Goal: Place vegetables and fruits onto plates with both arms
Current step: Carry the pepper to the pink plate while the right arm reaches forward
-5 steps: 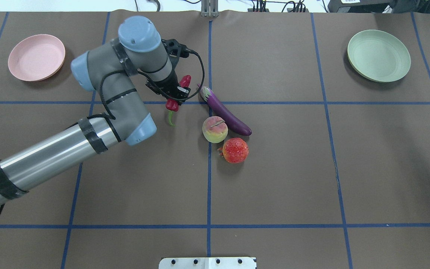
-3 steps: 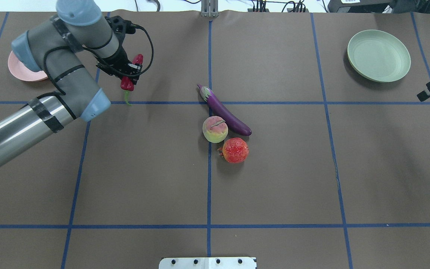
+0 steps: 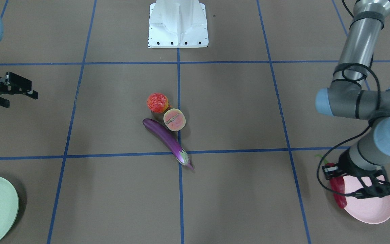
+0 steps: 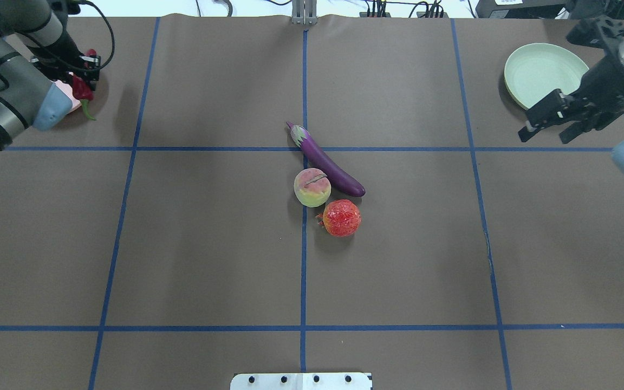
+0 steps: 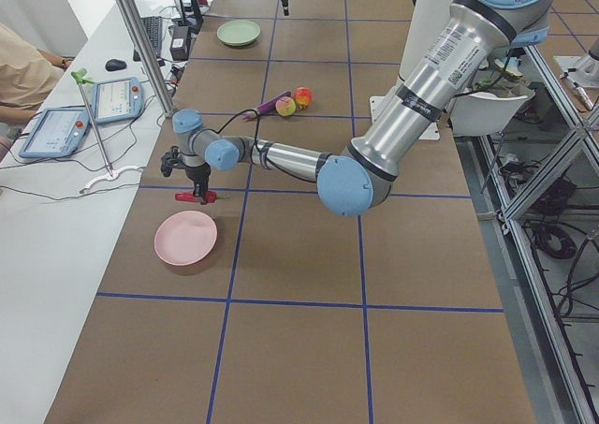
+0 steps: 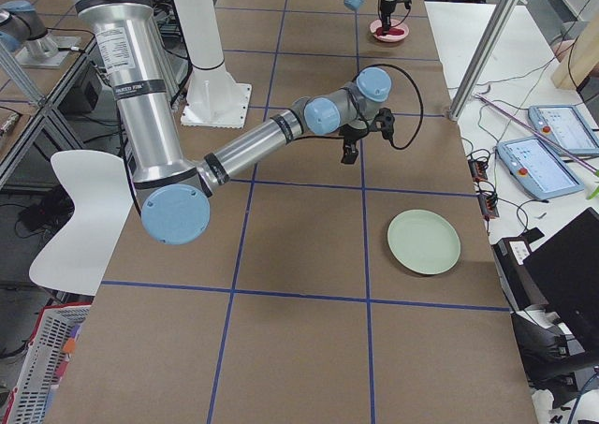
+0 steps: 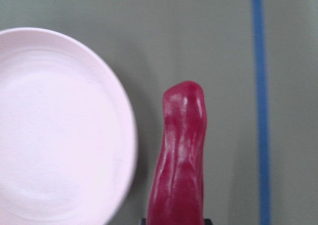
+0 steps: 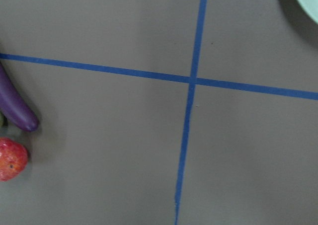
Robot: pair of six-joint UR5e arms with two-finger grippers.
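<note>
My left gripper (image 4: 83, 69) is shut on the red chili pepper (image 4: 81, 88), which hangs above the table just beside the pink plate's (image 3: 374, 208) rim, as the left wrist view shows with the pepper (image 7: 181, 155) next to the plate (image 7: 59, 125). At the table's middle lie the purple eggplant (image 4: 327, 162), the halved pink-faced fruit (image 4: 312, 187) and the bumpy red ball fruit (image 4: 342, 218), close together. My right gripper (image 4: 548, 131) stands open and holds nothing, in the air in front of the mint green plate (image 4: 534, 76).
Blue tape lines grid the brown table. The white base block (image 4: 301, 381) sits at the near edge. A side bench with tablets (image 5: 112, 101) and a person's sleeve (image 5: 23, 68) lies beyond the far edge.
The left arm carried the chili from near the table's middle out to the far left by the pink plate. The right arm swung in at the right, near the green plate.
</note>
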